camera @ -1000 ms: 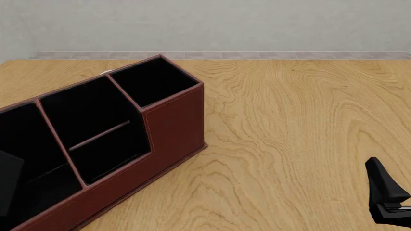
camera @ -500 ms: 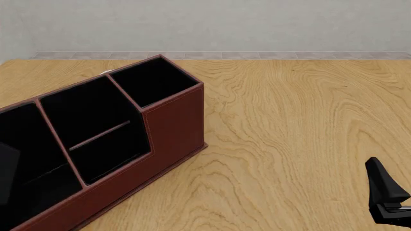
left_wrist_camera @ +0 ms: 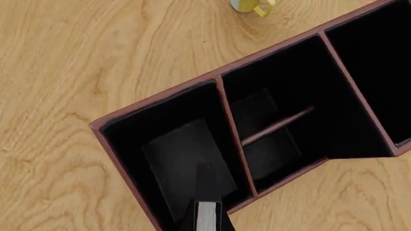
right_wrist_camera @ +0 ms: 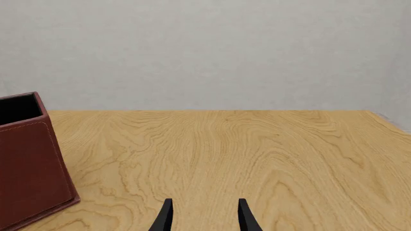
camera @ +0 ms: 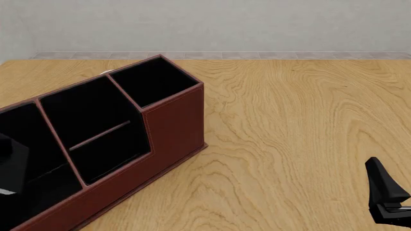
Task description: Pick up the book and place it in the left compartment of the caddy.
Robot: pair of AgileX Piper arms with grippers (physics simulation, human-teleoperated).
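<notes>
Book [camera: 13, 161] now higher over left compartment [left_wrist_camera: 173, 144] vs 0.5 s ago, caddy's [camera: 173, 125] 8 o'clock end. L pincer grip: can't tell. R pincer [right_wrist_camera: 204, 214] spread, unmoved.

Simulated wooden tabletop [camera: 301, 120], plain wall [camera: 257, 24]

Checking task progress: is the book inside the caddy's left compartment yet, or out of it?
Still out. The left wrist view shows the book held upright in the left claw, lower end above the left compartment, not released.

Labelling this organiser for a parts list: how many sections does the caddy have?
3. In the caddy: the left compartment at the near-left end, a middle section with a shelf bar, and a small square section at the far end.
</notes>
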